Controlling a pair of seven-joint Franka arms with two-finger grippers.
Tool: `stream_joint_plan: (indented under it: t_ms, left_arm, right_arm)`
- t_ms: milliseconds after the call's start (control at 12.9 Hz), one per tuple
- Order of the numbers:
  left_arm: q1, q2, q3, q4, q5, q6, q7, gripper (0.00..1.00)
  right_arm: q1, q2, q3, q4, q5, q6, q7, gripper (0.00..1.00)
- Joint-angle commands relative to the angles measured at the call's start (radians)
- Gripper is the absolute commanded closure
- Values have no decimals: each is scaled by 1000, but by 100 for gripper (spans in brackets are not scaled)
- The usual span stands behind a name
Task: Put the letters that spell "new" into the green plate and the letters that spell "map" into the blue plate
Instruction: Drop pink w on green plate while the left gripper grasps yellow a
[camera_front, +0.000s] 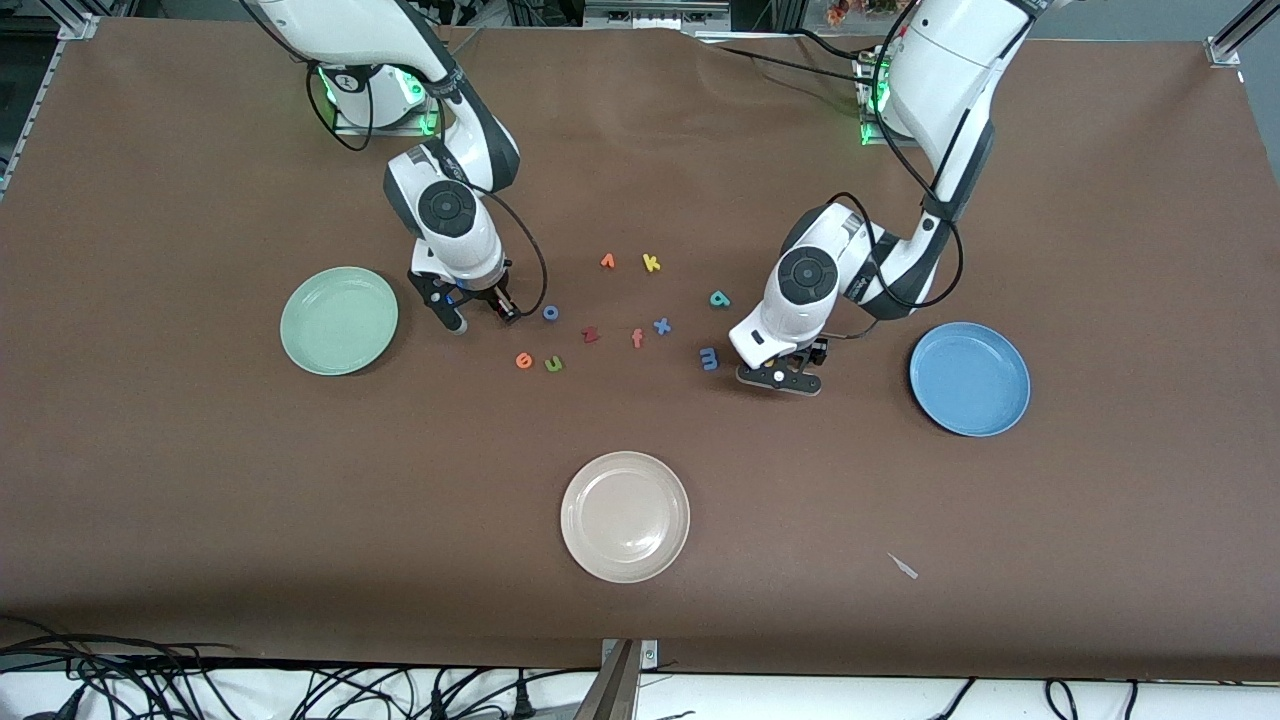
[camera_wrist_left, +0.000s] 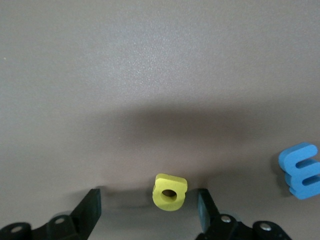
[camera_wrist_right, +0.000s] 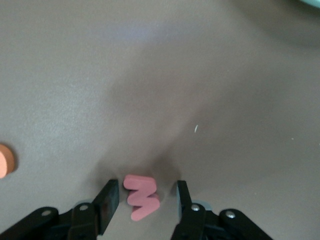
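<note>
Left gripper (camera_wrist_left: 147, 212): spread wide, low over bench (camera_front: 200, 500), yellow a (camera_wrist_left: 170, 191) bracketed untouched, blue m (camera_wrist_left: 301, 171) beside.
Right gripper (camera_wrist_right: 145, 205): parted around salmon-pink w (camera_wrist_right: 140, 196), gaps seen, near green plate (camera_front: 339, 320).

Matt foam-like letters (camera_front: 640, 305), perhaps paper table cover (camera_front: 200, 520)

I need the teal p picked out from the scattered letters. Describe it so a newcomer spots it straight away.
Start at the blue plate toward the left arm's end of the table, then go to the scatter of letters at mid-table. The teal p is the letter of that scatter closest to the left arm's end, farther from the front camera than the blue m. It is the only teal letter.
</note>
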Motion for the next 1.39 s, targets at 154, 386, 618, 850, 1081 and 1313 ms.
stream_joint_plan:
  t_ms: [154, 386, 618, 850, 1081, 1313]
  left_arm:
    - [-6, 28, 6, 47, 24, -4, -42, 23]
    - [-1, 38, 4, 47, 21, -2, -39, 29]
    - [10, 36, 1, 48, 5, -2, -30, 33]
    - [8, 39, 3, 67, -54, 1, -1, 36]
    - [8, 50, 3, 70, -98, 2, -1, 39]
    - [8, 50, 1, 70, -104, 2, -1, 41]
  right_arm:
    - [4, 3, 14, 0, -1, 10, -3, 95]
    - [-6, -47, 5, 40, -1, -95, -63, 95]
    - [-7, -124, -94, 109, 1, -337, -261, 95]
    - [-7, -191, -257, 98, 31, -427, -576, 92]
    - [-7, -192, -439, 21, 120, -432, -987, 92]
    - [-9, -164, -493, -64, 211, -323, -1152, 92]
